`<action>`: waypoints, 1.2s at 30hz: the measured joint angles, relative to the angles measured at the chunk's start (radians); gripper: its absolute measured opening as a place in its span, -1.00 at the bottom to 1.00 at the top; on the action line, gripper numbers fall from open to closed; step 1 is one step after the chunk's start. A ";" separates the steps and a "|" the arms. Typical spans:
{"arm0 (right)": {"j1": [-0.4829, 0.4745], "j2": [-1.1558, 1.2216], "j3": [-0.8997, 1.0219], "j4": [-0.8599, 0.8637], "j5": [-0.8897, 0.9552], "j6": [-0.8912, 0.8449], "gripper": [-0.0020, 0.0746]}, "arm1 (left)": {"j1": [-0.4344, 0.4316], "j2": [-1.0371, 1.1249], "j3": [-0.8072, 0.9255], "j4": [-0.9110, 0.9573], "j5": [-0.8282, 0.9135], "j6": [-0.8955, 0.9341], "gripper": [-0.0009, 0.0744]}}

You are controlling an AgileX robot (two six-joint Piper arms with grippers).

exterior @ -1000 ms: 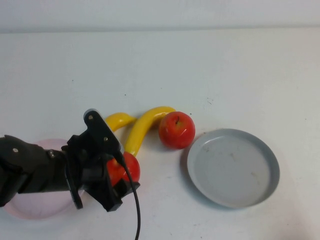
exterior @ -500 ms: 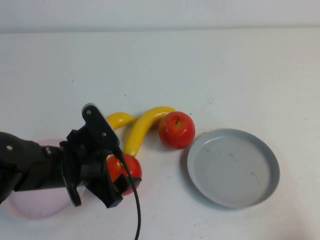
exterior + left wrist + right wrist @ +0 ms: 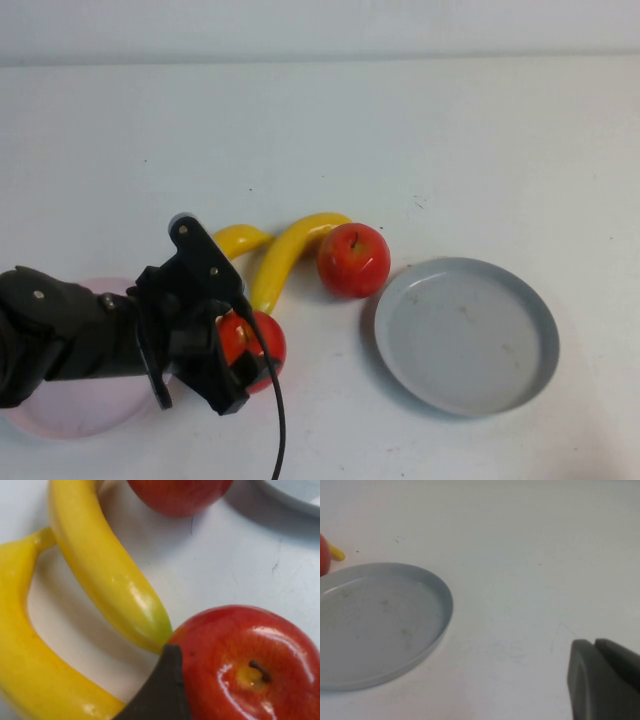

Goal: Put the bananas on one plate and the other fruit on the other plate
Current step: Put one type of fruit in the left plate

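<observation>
My left gripper (image 3: pixel 245 352) is open around a red apple (image 3: pixel 264 342) just right of the pale pink plate (image 3: pixel 70 415). In the left wrist view one dark finger (image 3: pixel 167 690) touches this apple (image 3: pixel 260 645); the other finger is out of view. Two yellow bananas (image 3: pixel 285 258) (image 3: pixel 238 240) lie curved side by side behind it, and both show in the left wrist view (image 3: pixel 105 575) (image 3: pixel 30 665). The second red apple (image 3: pixel 353 260) sits by the longer banana's tip. The grey plate (image 3: pixel 470 340) holds nothing. My right gripper (image 3: pixel 595 643) is shut and empty, right of the grey plate (image 3: pixel 380 620).
The left arm's black cable (image 3: pixel 276 430) trails toward the front edge. The white table (image 3: pixel 400 140) runs back to a pale wall. The right arm does not show in the high view.
My left gripper has barely moved, with the apple between its fingers. The bananas, the other apple and both plates have not moved.
</observation>
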State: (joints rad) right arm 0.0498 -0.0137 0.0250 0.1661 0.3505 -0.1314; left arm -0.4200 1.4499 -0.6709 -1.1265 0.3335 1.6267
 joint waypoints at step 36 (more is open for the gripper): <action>0.000 0.000 0.000 0.000 0.000 0.000 -0.99 | 0.003 -0.213 -0.004 0.015 -0.102 -0.260 0.53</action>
State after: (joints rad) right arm 0.0498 -0.0137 0.0250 0.1661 0.3505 -0.1314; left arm -0.4172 1.2365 -0.6750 -1.1120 0.2320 1.3670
